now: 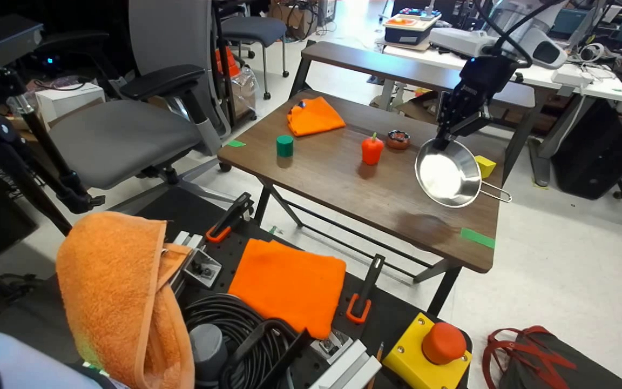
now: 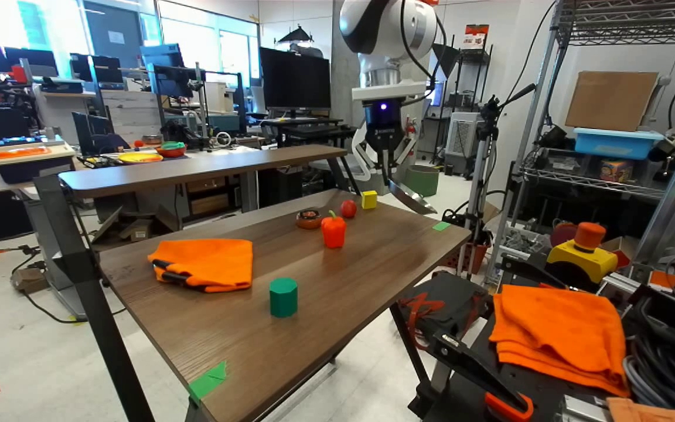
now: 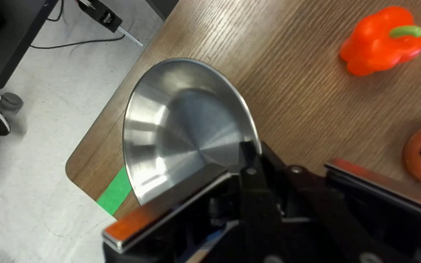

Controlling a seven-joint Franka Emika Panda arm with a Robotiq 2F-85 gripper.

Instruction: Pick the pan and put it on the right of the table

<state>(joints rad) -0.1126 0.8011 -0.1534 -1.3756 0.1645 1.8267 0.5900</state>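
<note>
The shiny silver pan (image 1: 447,177) hangs tilted above one end of the dark brown table (image 1: 322,170). Its thin wire handle sticks out to the right in that exterior view. The pan shows nearly edge-on in an exterior view (image 2: 412,199) and from inside in the wrist view (image 3: 192,120), where its handle is hidden. My gripper (image 1: 443,142) is shut on the pan's rim, one finger inside and one outside, as the wrist view (image 3: 256,146) shows. The pan appears raised off the tabletop (image 2: 343,287), with a shadow below it.
A yellow block (image 1: 485,166) sits beside the pan, with a red ball (image 2: 348,208) near it. A red pepper (image 1: 372,150), a brown bowl (image 1: 398,140), a green block (image 1: 284,146) and an orange cloth (image 1: 316,116) lie on the table. A raised shelf (image 2: 208,168) runs along one long side.
</note>
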